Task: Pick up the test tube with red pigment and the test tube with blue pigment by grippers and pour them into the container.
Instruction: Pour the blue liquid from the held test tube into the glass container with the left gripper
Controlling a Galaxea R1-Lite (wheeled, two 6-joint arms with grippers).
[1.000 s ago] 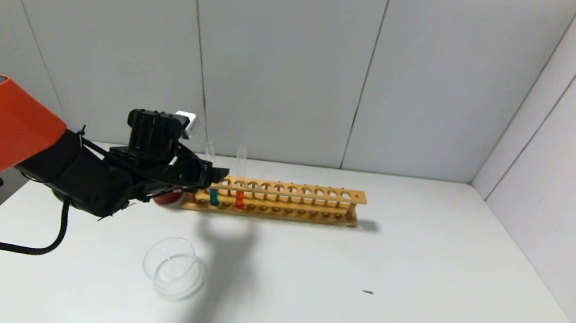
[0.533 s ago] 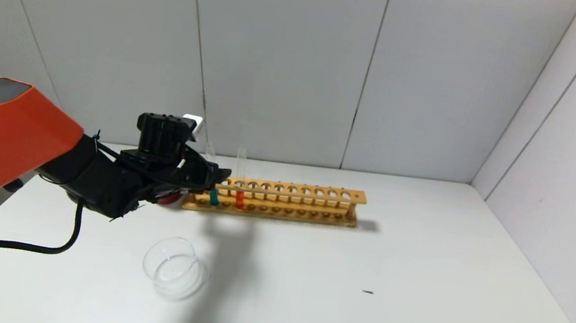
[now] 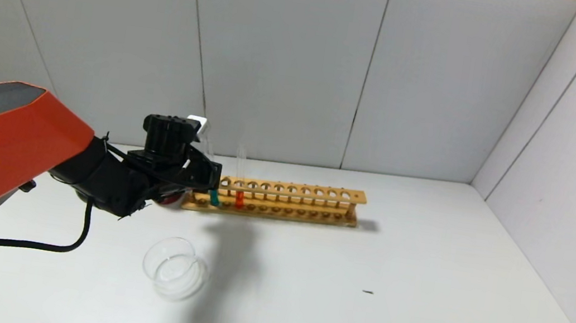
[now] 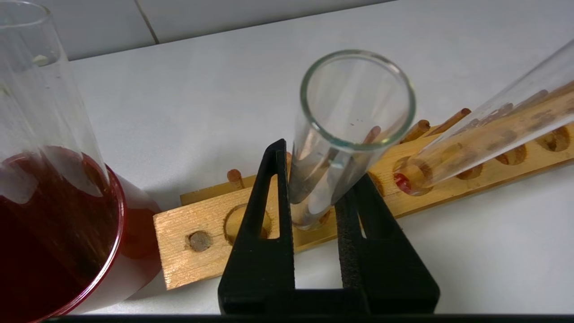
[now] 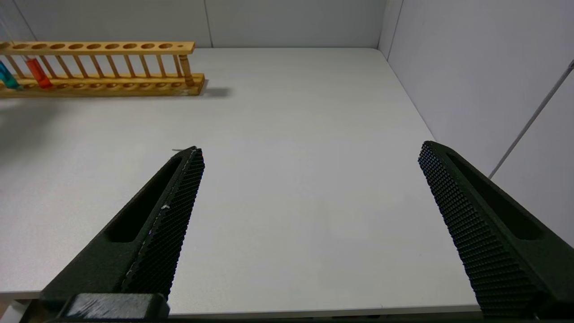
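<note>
Nearest the robot, the container [image 3: 174, 268] sits empty on the white counter [image 3: 361, 284], set well short of the rack so a lifted tube can be carried back and tipped into it. The right hand [image 5: 309, 179] hangs parked over bare counter off to the right, well apart from the work, its 2 fingers spread wide with nothing between them.

Farther back, the left hand [image 4: 314, 193] is clamped on the test tube with blue pigment [image 3: 213, 195], gripping the glass partway up while the tube stands in a hole near the left end of the wooden rack [image 3: 282, 200]. Holding it below the open mouth should let the tube slide straight up out of the rack without tilting. The test tube with red pigment [image 3: 239, 198] stands 2 holes to the right, untouched. A dark red cup [image 4: 58, 242] sits just beside the rack's left end, with another clear tube [image 4: 31, 76] standing in it.

Compared with 1 second ago, the left arm has pushed forward toward the rack, and its fingers, then apart around the tube, have now closed on it. The tubes, rack and container have not moved.
</note>
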